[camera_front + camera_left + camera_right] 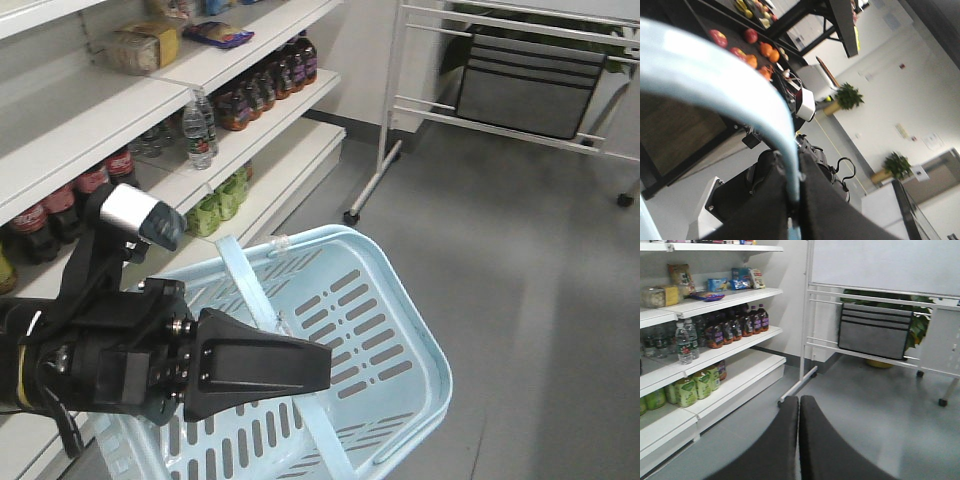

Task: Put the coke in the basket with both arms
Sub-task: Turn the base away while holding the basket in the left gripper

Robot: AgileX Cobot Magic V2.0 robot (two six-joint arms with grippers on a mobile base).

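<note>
Pinching the basket's handle strap between clenched jaws, the left gripper holds it aloft, likely to receive a bottle. The coke stands on the shelf, not yet picked. The right gripper is closed on nothing.

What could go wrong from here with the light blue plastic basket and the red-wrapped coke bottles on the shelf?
1. The light blue slotted plastic basket hangs tilted from its flat strap handle, pinched only by the left gripper; it might slip or swing.
2. The red-wrapped plastic coke bottles stand tightly packed; the shut, empty right gripper could topple neighbours when reaching.
</note>
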